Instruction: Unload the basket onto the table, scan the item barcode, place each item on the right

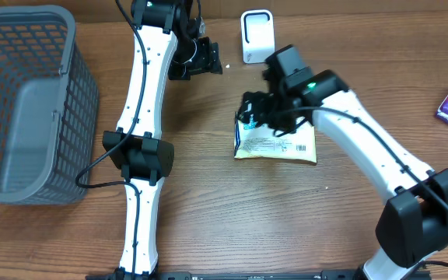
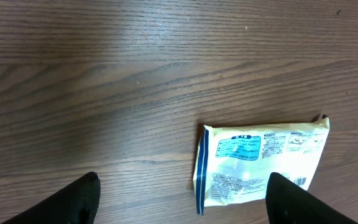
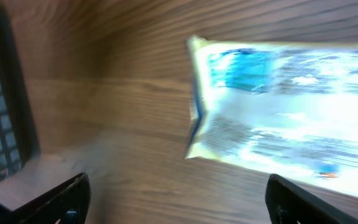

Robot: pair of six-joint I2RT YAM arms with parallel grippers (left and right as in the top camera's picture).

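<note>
Left pincer (image 2: 185,190) and right pincer (image 3: 176,190) are hanging wide open, empty, near the pale-yellow plastic packet (image 1: 276,145) lying mid-desk (image 1: 232,225); pickup toward the white plastic scanner (image 1: 256,35) likely follows.

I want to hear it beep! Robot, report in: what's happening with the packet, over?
Both open and empty: left gripper, right gripper. The packet lies flat on the table, unheld. The white scanner stands apart, beyond it.
</note>
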